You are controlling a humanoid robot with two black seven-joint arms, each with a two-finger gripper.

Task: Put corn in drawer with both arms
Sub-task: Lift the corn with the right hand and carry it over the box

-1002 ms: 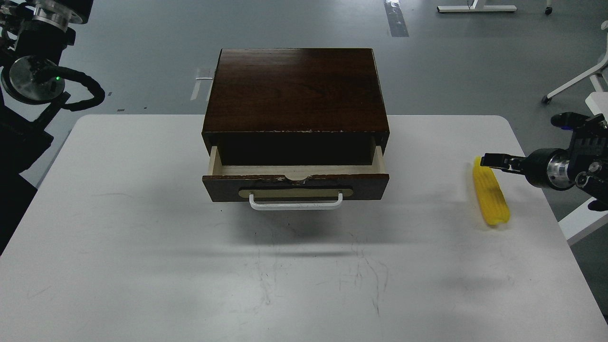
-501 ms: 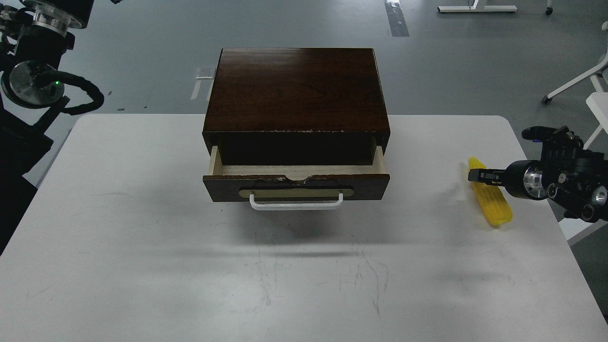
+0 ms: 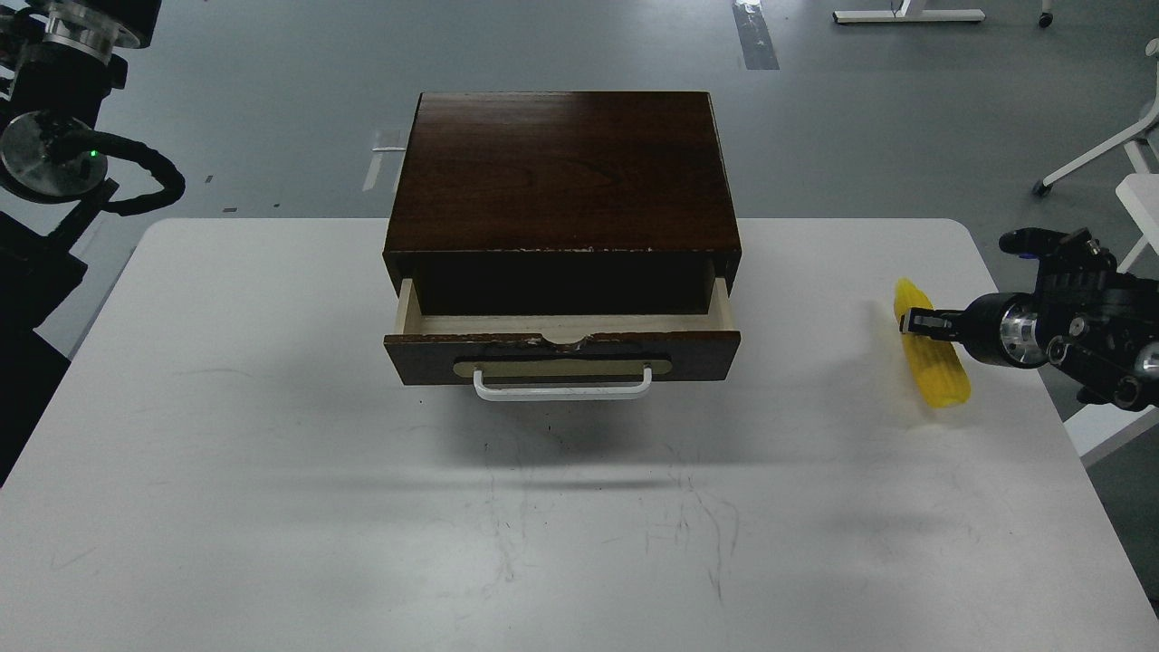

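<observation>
One right gripper [image 3: 913,322] pinches the corn [image 3: 933,371]; the drawer [image 3: 561,349] stands open; left gripper out of view

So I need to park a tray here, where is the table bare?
Bare: the wide front of the table below the drawer, and the strip left of the box. Crowded: the right edge, with the corn and right pincer.

White table [image 3: 272,507] under wooden box [image 3: 561,172] and corn [image 3: 937,376].
</observation>
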